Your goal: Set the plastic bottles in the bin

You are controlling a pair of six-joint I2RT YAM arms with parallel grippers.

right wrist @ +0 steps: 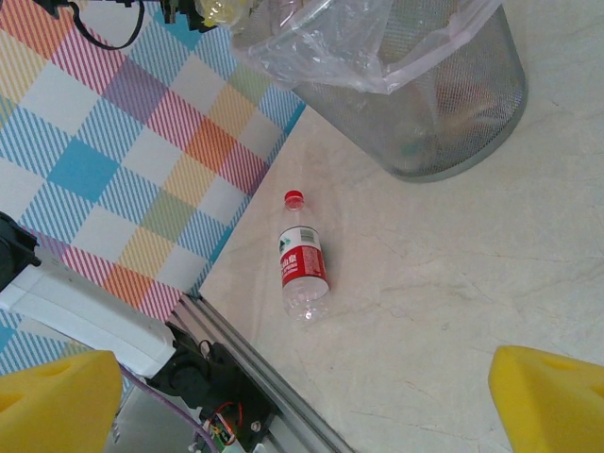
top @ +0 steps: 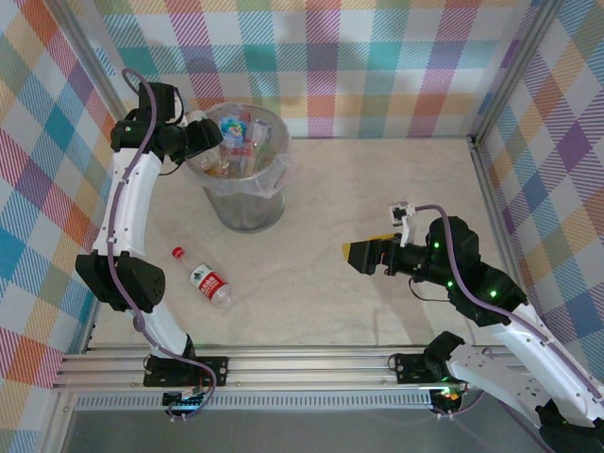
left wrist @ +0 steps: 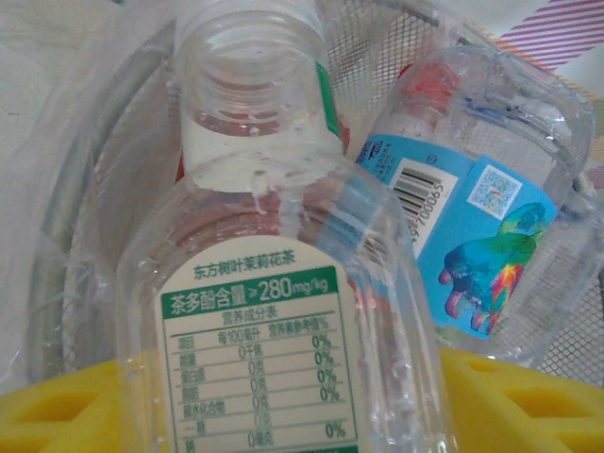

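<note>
Wide open and empty, the right gripper (top: 363,255) hangs over the right half of the worktop (top: 377,189), its yellow fingers spread and well apart from any bottle.

Across from it, near the left edge and toward the near-left corner, a red-labelled bottle (top: 202,275) lies on its side with its red cap on. It is clear and seemingly empty. It looks light and round enough to roll if it is nudged off-centre.

Farther back, toward the far-left corner, stands the bin (top: 247,212), a round grey mesh basket lined with a clear bag. Several bottles lie inside, among them a blue-labelled bottle (left wrist: 472,217).

The left gripper (left wrist: 288,411) is over the bin's mouth with a green-labelled bottle (left wrist: 274,321) between its yellow pads (left wrist: 57,415). The bottle is clear with a white-and-green printed label. Whether the pads are pressing it or have let it go cannot be told.

The step in hand looks like the drop of this bottle. The next move probably calls for the jaws to part fully so the bottle falls inside the liner. The arm should then rise clear of the rim without snagging the bag. After that, the red-labelled bottle on the worktop appears to be the one left to fetch.
</note>
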